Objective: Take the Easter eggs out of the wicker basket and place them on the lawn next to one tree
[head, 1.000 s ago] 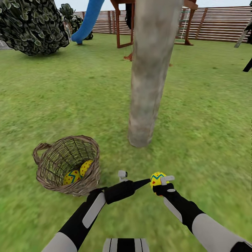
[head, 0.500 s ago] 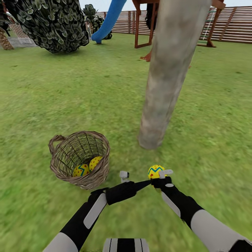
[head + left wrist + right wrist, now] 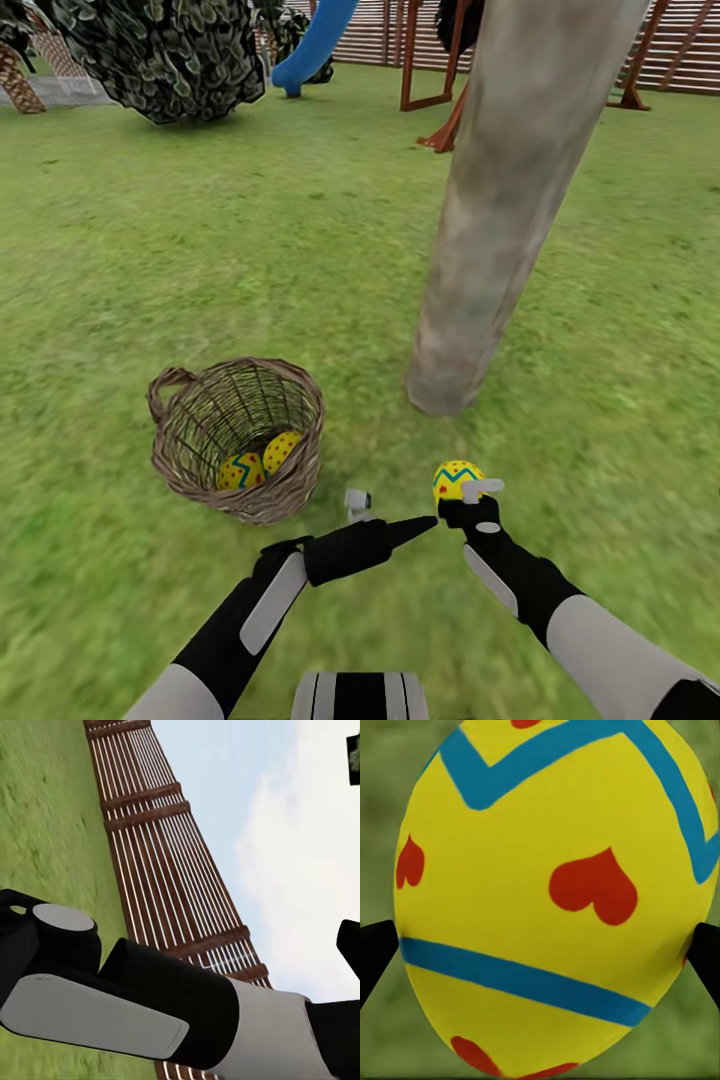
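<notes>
The right gripper (image 3: pixel 462 497) pinches one egg (image 3: pixel 456 480) between its fingers, just above the lawn (image 3: pixel 200 250) at the tree's (image 3: pixel 500 220) 6 o'clock. Over the last second the view has swung, so trunk and basket (image 3: pixel 238 440) sit further right; the egg has stayed clamped. Two eggs (image 3: pixel 258 462) remain in the basket. The left gripper (image 3: pixel 405 528) is spread.

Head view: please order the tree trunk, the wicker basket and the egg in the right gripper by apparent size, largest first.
1. Tree trunk, by far the largest.
2. Wicker basket.
3. Egg in the right gripper, the smallest.
</notes>
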Available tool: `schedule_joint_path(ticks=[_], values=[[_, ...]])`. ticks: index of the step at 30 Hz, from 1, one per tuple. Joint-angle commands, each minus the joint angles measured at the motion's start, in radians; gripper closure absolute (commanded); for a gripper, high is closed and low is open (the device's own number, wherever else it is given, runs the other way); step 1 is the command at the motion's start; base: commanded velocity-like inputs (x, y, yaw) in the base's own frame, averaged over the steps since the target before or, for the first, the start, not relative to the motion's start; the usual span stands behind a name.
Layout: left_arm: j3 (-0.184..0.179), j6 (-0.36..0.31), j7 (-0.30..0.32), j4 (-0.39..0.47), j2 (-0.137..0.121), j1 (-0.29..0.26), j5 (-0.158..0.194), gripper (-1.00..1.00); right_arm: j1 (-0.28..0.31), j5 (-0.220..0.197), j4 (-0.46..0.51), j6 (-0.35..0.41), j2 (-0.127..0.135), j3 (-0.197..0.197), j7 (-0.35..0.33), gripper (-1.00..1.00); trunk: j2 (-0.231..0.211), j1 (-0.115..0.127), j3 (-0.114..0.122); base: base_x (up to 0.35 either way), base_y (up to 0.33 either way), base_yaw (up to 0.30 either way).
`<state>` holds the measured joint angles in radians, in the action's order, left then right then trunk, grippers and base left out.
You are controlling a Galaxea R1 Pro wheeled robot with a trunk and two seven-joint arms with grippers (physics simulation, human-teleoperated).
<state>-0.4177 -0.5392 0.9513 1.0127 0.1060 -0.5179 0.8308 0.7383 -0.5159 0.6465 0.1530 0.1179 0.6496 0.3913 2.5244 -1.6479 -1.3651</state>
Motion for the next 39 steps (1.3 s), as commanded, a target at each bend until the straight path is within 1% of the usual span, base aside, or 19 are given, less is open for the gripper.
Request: schedule_joint_path(ticks=[1,13,19,32,39], values=[[-0.001,-0.008,0.0,0.0,0.0,-0.001,0.008,-1.0,0.001,-0.006,0.002,0.005,0.002,0.007,0.009,1.0,0.001,0.0,-0.005,0.0,0.0,0.0],[-0.001,-0.008,0.0,0.002,0.0,-0.001,0.008,-1.0,0.001,-0.006,0.002,0.005,0.003,0.007,0.008,1.0,0.003,-0.006,-0.051,0.0,0.0,0.0],[-0.001,-0.009,0.0,0.001,0.007,-0.001,0.008,-1.0,0.001,-0.007,0.003,0.005,0.003,0.007,0.008,1.0,0.005,-0.008,-0.074,0.0,0.0,0.0],[-0.001,-0.01,0.0,0.001,0.008,-0.001,0.008,-1.0,0.001,-0.007,0.004,0.005,0.003,0.007,0.008,1.0,0.008,-0.014,-0.125,0.0,0.0,0.0],[-0.001,-0.008,0.003,-0.002,0.006,-0.001,0.008,-1.0,0.001,-0.007,0.004,0.005,0.003,0.005,0.007,1.0,0.008,-0.014,-0.125,0.038,0.0,0.0]])
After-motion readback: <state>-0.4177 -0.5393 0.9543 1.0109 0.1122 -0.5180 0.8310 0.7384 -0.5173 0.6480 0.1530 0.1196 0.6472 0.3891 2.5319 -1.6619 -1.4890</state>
